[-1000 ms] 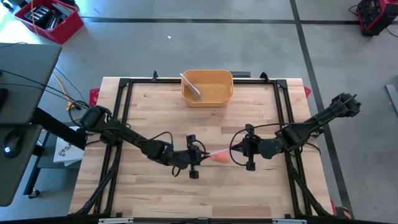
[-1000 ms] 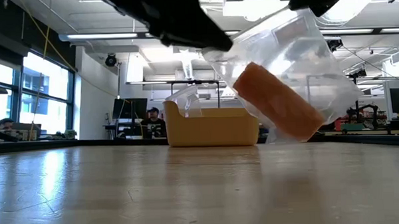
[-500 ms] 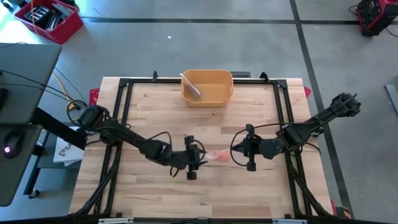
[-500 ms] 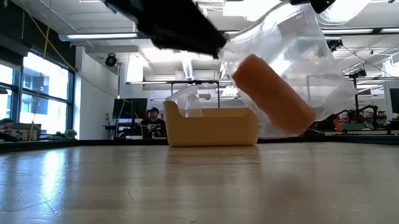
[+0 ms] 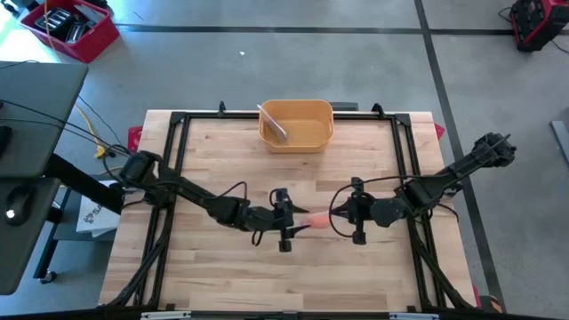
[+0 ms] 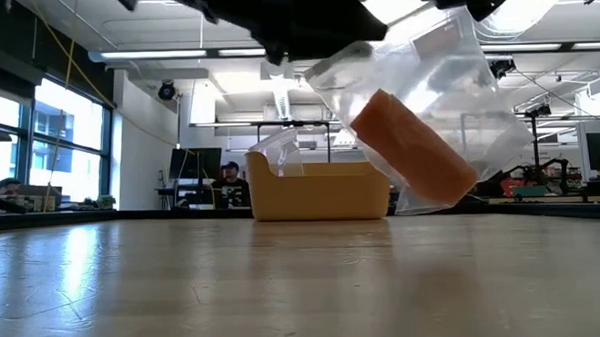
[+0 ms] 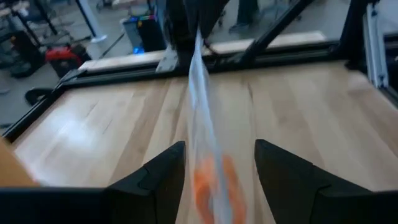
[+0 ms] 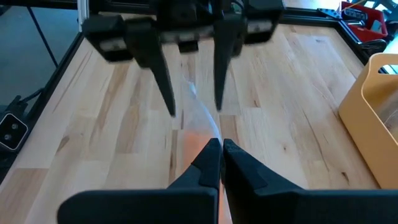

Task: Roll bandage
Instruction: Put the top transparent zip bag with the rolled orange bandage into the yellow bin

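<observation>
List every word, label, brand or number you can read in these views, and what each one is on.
None can be read.
The clear bag with the orange bandage roll shows no print.
The yellow bin is plain.
The white sheet beside the table has dark marks too small to read.
The red crate shows no legible label.

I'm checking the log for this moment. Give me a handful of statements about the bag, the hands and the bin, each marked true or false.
1. The clear bag with the orange roll hangs clear of the table. True.
2. The right hand is open. False: it pinches the bag's edge.
3. The left hand is open around the bag. True.
4. The yellow bin sits between the arms. False: it stands at the far edge.
</observation>
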Controlling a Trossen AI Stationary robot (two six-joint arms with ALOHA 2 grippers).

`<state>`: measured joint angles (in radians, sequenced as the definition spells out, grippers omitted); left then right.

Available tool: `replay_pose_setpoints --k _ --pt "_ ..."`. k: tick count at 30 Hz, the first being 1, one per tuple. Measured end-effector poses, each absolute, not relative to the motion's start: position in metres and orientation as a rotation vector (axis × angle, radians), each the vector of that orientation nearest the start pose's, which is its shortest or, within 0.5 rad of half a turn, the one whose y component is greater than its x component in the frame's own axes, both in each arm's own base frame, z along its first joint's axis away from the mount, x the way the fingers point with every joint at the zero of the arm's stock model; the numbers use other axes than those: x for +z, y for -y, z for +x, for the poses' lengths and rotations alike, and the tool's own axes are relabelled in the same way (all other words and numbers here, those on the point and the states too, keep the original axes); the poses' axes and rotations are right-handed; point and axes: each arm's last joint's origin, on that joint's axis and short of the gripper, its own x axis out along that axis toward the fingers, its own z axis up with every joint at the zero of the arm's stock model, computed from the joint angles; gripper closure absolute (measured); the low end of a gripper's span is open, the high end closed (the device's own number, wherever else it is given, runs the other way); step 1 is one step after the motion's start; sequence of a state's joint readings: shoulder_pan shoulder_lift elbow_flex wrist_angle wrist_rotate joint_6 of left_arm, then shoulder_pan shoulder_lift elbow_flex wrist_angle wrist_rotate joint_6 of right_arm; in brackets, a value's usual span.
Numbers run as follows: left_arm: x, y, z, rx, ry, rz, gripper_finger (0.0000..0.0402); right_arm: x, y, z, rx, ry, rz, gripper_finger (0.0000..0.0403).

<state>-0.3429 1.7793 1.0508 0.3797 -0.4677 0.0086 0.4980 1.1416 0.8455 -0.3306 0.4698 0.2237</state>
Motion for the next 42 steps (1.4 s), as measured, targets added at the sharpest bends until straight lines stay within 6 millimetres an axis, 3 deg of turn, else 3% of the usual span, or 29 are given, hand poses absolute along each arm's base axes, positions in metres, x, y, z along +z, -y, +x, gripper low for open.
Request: replay_pose_setpoints --k 6,15,21,26,31,37,42 --pt "0.204 0.106 0.379 0.157 -0.259 0.062 0.0250 0.275 -0.102 0.215 -0.035 -0.551 -0.070 0.0403" --pt "0.202 0.087 0.385 0.106 -0.279 -0.059 0.0391 0.274 -0.102 0.215 -0.034 -0.554 -0.077 0.0402" --pt "0.217 0.063 0.391 0.182 -0.270 -0.200 0.0399 0.278 -0.094 0.188 -0.087 -0.638 0.014 0.0362" --pt "0.267 0.015 0.404 0.305 -0.189 -0.231 0.0400 0.281 -0.087 0.162 -0.171 -0.687 0.074 0.0321" --pt "0.300 -0.051 0.409 0.473 -0.166 -0.242 0.0401 0.280 -0.093 0.155 -0.195 -0.648 0.048 0.0313" --pt "0.293 -0.120 0.392 0.708 -0.201 -0.337 0.0401 0.281 -0.098 0.152 -0.235 -0.592 0.016 0.0312" --pt "0.275 -0.145 0.383 0.879 -0.226 -0.411 0.0401 0.284 -0.103 0.152 -0.235 -0.540 0.015 0.0312"
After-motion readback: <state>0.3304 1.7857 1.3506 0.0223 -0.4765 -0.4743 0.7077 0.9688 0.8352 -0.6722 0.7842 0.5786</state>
